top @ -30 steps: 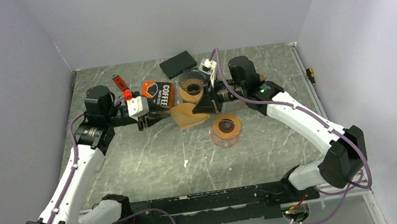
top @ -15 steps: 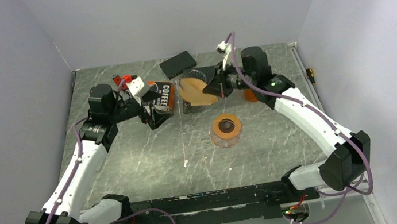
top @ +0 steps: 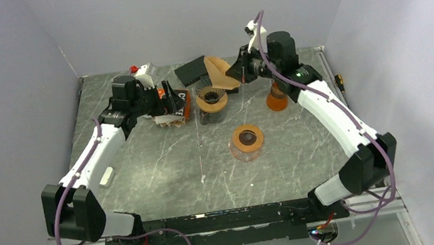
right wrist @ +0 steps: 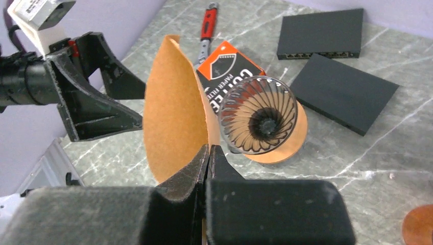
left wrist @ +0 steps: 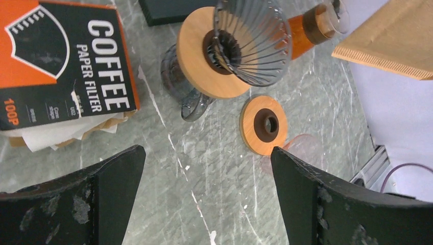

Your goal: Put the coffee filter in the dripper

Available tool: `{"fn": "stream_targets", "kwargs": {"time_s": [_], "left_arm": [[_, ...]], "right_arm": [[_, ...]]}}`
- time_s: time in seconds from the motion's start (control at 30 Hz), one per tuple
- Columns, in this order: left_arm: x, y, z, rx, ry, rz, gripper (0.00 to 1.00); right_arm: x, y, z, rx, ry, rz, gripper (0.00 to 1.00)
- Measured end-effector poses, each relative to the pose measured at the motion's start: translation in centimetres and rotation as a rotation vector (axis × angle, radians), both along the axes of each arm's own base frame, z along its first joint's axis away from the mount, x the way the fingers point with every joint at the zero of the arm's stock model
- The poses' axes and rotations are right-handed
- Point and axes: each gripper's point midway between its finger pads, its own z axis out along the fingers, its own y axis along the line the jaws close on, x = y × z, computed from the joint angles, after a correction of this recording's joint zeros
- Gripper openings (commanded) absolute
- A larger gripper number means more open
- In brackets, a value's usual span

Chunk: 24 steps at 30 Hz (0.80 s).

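My right gripper (top: 239,72) is shut on a brown paper coffee filter (top: 219,71) and holds it in the air, just behind and above the dripper. In the right wrist view the filter (right wrist: 173,107) stands on edge between my closed jaws (right wrist: 208,150). The dripper (top: 211,95) is a ribbed dark glass cone in a wooden collar, on a glass stand; it shows in both wrist views (right wrist: 260,115) (left wrist: 245,41). My left gripper (top: 168,100) is open and empty, raised over the orange and black filter packet (top: 175,102) (left wrist: 56,66).
A second wooden collar on a pinkish glass base (top: 246,139) sits mid-table. An orange carafe (top: 276,99) stands at the right. Two black boxes (right wrist: 327,61) lie behind the dripper. A red-handled tool (right wrist: 207,25) lies at the back left. A small white piece (top: 106,176) lies at the left.
My right gripper carried the filter up and back over the dripper. My left arm swung back and down over the filter packet.
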Motion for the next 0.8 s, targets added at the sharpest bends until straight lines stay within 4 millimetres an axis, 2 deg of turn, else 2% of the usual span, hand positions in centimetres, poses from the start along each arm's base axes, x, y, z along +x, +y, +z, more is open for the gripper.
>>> {"fn": "stream_targets", "kwargs": {"time_s": [0.1, 0.2, 0.37, 0.47, 0.53, 0.8], "left_arm": [[0.7, 0.3, -1.1, 0.0, 0.057, 0.045, 0.99], [1.3, 0.8, -1.2, 0.014, 0.079, 0.094, 0.98], [2.7, 1.5, 1.0, 0.026, 0.04, 0.154, 0.98], [3.6, 1.5, 2.0, 0.023, 0.025, 0.17, 0.97], [4.0, 1.3, 1.9, 0.025, 0.032, 0.172, 0.97], [4.5, -0.4, -0.6, 0.017, 0.113, 0.155, 0.97]], "right_arm": [[1.8, 0.2, -1.2, -0.025, 0.036, -0.027, 0.0], [3.7, 0.5, -2.4, -0.055, 0.071, -0.053, 0.0], [5.7, 0.8, -4.3, -0.1, 0.122, -0.076, 0.0], [6.3, 1.0, -5.5, -0.12, 0.154, -0.073, 0.0], [6.5, 1.1, -6.3, -0.131, 0.172, -0.07, 0.0], [6.4, 2.5, -9.6, -0.189, 0.229, -0.053, 0.01]]}}
